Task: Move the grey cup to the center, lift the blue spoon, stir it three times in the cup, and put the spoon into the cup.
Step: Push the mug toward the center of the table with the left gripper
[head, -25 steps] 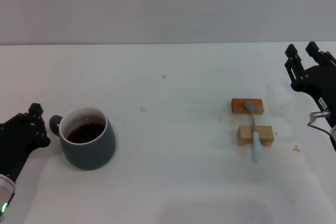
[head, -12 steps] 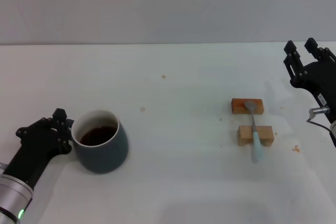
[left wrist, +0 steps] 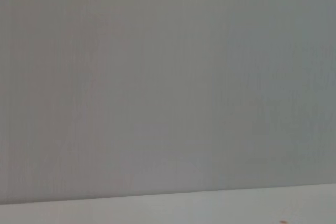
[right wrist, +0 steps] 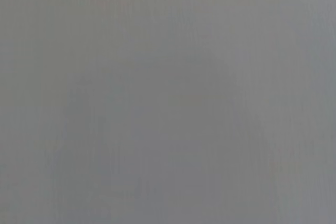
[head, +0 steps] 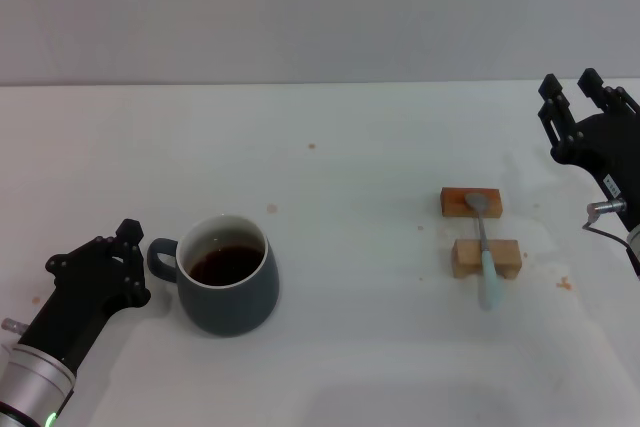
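Observation:
The grey cup (head: 236,299) stands on the white table, left of centre in the head view, with dark brown liquid inside and its handle (head: 160,258) pointing left. My left gripper (head: 130,263) is right beside that handle, low over the table. The blue spoon (head: 486,273) lies across two wooden blocks to the right, bowl on the far block, pale handle reaching toward me. My right gripper (head: 570,88) is open and empty, raised at the far right, well away from the spoon. The wrist views show neither cup nor spoon.
The far wooden block (head: 471,202) and the near one (head: 486,258) carry the spoon. Small brown stains (head: 565,284) dot the white table (head: 360,347). A grey wall stands behind the table's far edge.
The grey cup has slid to the right, toward the table's middle, with my left gripper following at its handle. The right gripper has barely moved.

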`<state>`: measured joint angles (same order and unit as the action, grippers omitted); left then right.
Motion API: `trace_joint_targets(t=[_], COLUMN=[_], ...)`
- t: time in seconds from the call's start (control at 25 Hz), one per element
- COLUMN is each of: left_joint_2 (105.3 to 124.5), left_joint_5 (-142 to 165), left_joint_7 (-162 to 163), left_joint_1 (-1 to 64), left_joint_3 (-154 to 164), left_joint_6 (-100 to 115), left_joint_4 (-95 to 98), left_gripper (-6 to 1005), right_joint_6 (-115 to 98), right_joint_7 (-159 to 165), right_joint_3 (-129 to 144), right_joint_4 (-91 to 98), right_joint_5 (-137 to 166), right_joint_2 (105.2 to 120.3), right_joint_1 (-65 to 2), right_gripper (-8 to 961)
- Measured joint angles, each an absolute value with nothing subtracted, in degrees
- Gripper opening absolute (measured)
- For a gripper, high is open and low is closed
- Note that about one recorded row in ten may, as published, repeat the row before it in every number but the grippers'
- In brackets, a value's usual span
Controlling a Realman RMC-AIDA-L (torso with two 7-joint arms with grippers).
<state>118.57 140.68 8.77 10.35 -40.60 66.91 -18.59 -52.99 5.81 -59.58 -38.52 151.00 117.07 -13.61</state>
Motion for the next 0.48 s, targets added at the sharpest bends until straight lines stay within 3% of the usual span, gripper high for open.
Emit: trace_joint_targets(t=[0.48], left_joint_2=[118.56], left_joint_5=[140.52], left_joint_7=[8.79], left_joint_1=[10.28], left_joint_3=[-40.61], left_joint_6=[66.40], left_joint_4=[-19.00], left_gripper=[-2], right_joint_6=[-52.99], right_joint_7=[5.80], right_joint_3=[-59.59], right_joint_4=[-38.59], right_joint_5=[151.00], right_joint_2=[117.07], right_joint_1=[-13.46], right_gripper=[444])
